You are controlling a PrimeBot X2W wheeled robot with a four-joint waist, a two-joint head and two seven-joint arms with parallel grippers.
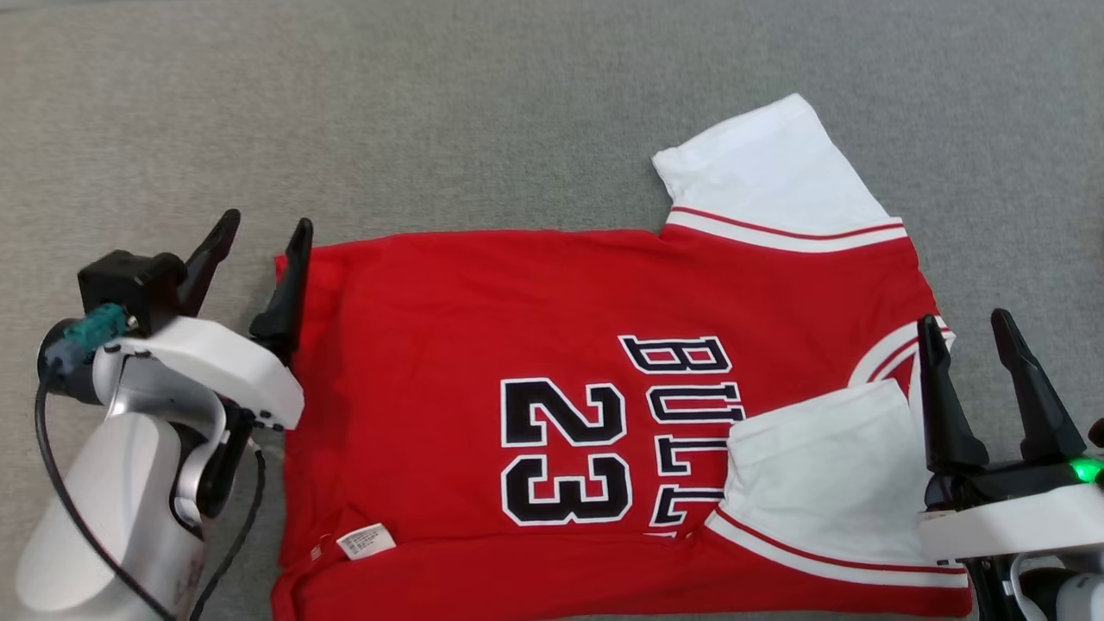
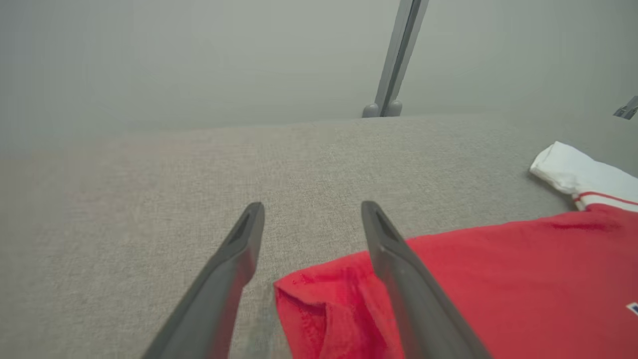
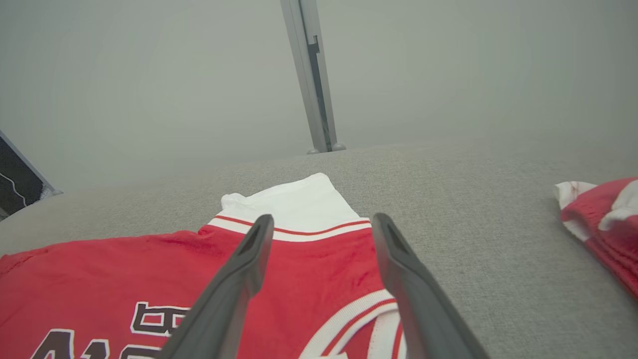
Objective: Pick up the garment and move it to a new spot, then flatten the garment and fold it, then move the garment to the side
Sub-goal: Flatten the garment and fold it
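Head view: the garment (image 1: 448, 328) lies flat on the grey surface (image 1: 172, 103), its long axis running across me, hem towards my left hand (image 1: 267, 221) and collar end towards my right hand (image 1: 963, 319). Both hands are spread wide and hold nothing.

Left wrist view: the red hem corner (image 2: 319, 299) sits between the left hand's (image 2: 313, 205) fingers, the inner one over the cloth.

Right wrist view: the right hand (image 3: 324, 218) hangs over the shoulder, pointing at the far sleeve (image 3: 294, 199). I judge each hand nearest its own end for the fold.
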